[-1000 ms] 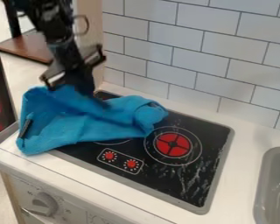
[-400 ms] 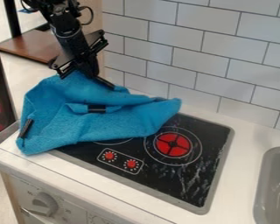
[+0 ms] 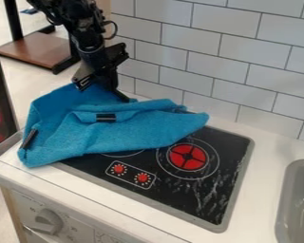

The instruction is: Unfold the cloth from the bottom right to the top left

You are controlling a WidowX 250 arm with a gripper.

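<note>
Rising along the counter's (image 3: pixel 262 182) back edge is the tiled wall (image 3: pixel 243 57). The stove's (image 3: pixel 199 204) red burner (image 3: pixel 187 157) and two knobs (image 3: pixel 119 168) lie just beside the cloth (image 3: pixel 119 135), which covers part of another burner (image 3: pixel 124 154). A sink (image 3: pixel 286 204) is set in at right. The cloth lies rumpled across the stove's left part, its back edge beneath the gripper (image 3: pixel 121 95); whether that is open or closed, I cannot tell.

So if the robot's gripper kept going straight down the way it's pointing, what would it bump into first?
Most likely the blue cloth, at its far edge; the gripper may already touch it, depth is unclear.
</note>
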